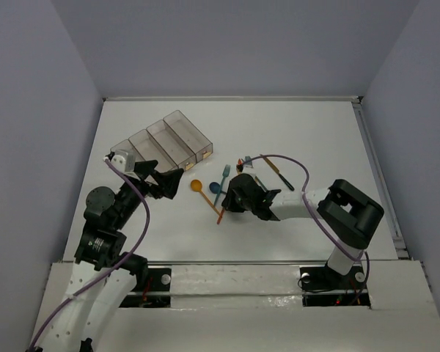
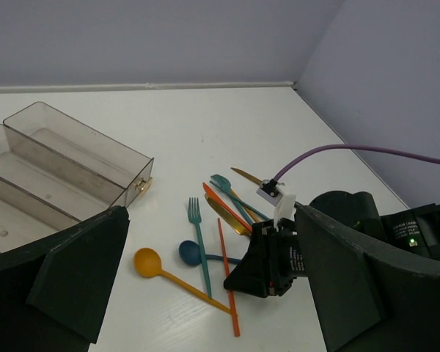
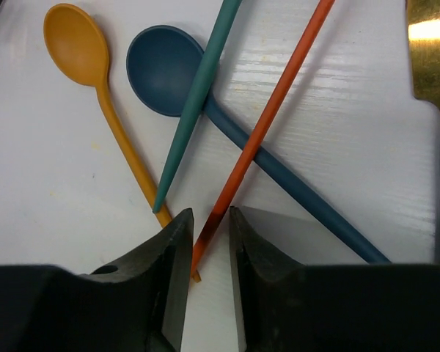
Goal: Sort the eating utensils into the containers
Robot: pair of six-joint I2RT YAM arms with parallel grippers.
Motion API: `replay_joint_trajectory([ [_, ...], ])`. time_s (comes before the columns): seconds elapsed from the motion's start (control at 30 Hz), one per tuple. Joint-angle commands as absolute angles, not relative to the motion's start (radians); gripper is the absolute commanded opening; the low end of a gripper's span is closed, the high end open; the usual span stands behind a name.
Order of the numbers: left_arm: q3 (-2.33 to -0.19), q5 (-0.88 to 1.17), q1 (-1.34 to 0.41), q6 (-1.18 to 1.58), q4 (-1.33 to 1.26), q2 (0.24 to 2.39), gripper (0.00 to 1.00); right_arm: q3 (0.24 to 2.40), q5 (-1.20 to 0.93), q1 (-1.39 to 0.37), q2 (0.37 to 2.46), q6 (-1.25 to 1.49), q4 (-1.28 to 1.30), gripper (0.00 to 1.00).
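Right end effector (image 3: pixel 209 214), jaws narrow, straddles the red utensil (image 3: pixel 279 103) lying across 1 blue spoon (image 3: pixel 161 70) (orange spoon (image 3: pixel 77 44) alongside).

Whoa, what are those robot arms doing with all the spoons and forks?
They are sorting utensils into the bins, which look empty so far. The right claw is down at the pile with a finger on each side of a thin red utensil. I can't tell if it is squeezing yet. A yellow spoon, a blue spoon and a teal fork lie right there too. The left claw is open and holds nothing, near the bins.
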State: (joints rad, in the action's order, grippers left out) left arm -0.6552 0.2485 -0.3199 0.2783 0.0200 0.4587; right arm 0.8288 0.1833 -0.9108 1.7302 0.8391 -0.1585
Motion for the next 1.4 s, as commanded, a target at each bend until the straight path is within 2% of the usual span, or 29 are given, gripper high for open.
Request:
replay_joint_trajectory([
  [0.0,-0.695,0.245,-0.325,0.272,-0.017,0.449,0.99,0.857,0.250,-0.917,1.752,0.856,-0.153,0.25],
  [0.1,-0.695,0.245,-0.334,0.270,-0.017,0.448,0.99,0.859,0.274,-0.917,1.735,0.859,-0.134,0.15],
  [0.27,-0.695,0.245,-0.334,0.270,-0.017,0.449,0.99,0.861,0.307,-0.917,1.668,0.833,-0.097,0.08],
  [0.5,-0.703,0.215,-0.334,0.275,-0.009,0.439,0.99,0.897,0.256,-0.917,1.533,0.704,-0.081,0.01],
  [0.67,-0.724,0.120,-0.334,0.290,0.023,0.426,0.99,1.075,0.204,-0.917,1.568,0.529,-0.083,0.01],
  [0.8,-0.756,-0.110,-0.334,0.317,0.093,0.413,0.99,1.263,0.184,-0.917,1.690,0.346,-0.123,0.00],
  [1.0,-0.753,-0.362,-0.334,0.356,0.115,0.325,0.99,1.555,0.080,-0.917,1.867,0.276,-0.147,0.00],
  [1.23,-0.726,-0.379,-0.334,0.351,0.086,0.252,0.99,1.839,-0.124,-0.917,2.164,0.439,-0.216,0.00],
  [1.37,-0.721,-0.336,-0.334,0.347,0.078,0.258,0.99,2.134,-0.201,-0.928,2.351,0.456,-0.123,0.00],
])
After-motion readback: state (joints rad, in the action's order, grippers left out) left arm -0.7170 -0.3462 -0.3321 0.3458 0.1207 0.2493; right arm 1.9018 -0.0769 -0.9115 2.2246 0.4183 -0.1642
